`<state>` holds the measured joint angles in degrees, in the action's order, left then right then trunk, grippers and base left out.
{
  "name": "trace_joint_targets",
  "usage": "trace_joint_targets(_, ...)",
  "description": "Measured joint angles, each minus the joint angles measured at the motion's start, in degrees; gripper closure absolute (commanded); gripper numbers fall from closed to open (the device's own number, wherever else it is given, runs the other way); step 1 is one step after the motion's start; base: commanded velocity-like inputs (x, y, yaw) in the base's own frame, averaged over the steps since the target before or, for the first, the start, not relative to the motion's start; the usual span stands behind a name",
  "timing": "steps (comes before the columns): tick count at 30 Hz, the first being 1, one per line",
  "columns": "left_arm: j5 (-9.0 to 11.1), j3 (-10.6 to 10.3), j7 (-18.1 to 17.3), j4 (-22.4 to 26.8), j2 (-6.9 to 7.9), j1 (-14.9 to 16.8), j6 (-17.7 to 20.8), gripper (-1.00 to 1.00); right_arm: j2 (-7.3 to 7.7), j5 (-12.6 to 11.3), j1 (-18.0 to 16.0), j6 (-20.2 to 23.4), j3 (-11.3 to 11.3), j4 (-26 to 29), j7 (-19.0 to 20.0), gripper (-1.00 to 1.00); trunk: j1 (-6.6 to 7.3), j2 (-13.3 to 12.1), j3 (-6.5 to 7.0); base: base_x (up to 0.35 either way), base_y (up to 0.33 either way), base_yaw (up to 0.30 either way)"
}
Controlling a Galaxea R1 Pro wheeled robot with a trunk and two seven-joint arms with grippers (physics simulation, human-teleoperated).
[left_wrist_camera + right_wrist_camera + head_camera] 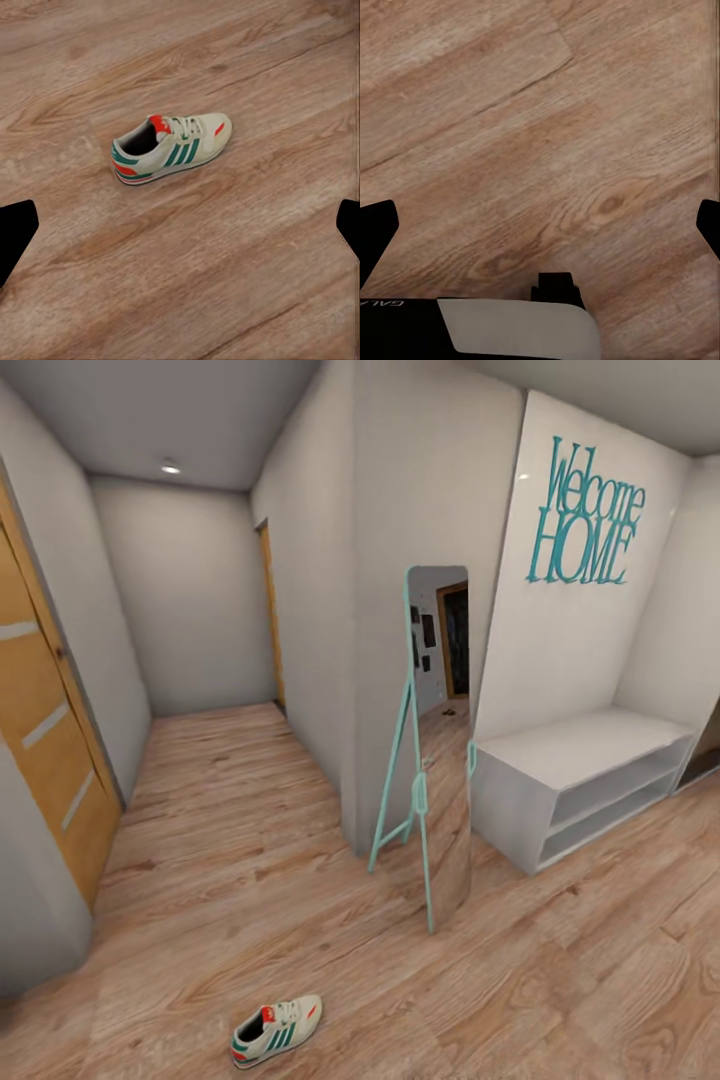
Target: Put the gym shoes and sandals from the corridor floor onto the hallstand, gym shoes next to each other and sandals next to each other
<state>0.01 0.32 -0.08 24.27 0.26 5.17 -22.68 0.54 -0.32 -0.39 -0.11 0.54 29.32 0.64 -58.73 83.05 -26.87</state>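
1 gym shoe (277, 1029), 1 mirror (438, 745), 1 shoe rack (580, 780).

The corridor floor (250, 810) looks like light brown wood-plank laminate with clear grain and knots and a faint sheen. On it, a gym shoe (277, 1029) appears to be off-white leather or suede with green stripes and cloth laces. Beside the glossy, teal-framed standing mirror (440, 740), the white shoe rack (580, 780) looks smooth and matt, like the plain walls.
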Motion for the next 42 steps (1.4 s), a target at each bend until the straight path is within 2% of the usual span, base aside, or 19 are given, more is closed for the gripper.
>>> trace_joint_targets(10, 0.07, 0.05, 0.00, 0.00, 0.00, 0.00, 0.00, -1.00, -0.04, 0.00, -0.01, 0.01, -0.02, -0.03, 0.00, -1.00, 0.00, 0.00, 0.00, 0.000, 0.027, -0.300)
trace_joint_targets(25, 0.11, 0.03, 0.00, 0.01, 0.00, 0.00, 0.00, -1.00, -0.11, 0.00, 0.00, -0.02, -0.05, -0.06, 0.00, -1.00, 0.00, 0.00, 0.00, 0.000, 0.247, -0.300)
trace_joint_targets(42, 0.12, 0.01, 0.00, 0.00, 0.00, 0.00, 0.00, -1.00, -0.18, 0.00, -0.01, -0.01, -0.05, -0.05, 0.00, -1.00, 0.00, 0.00, 0.00, 0.000, 0.019, -0.300)
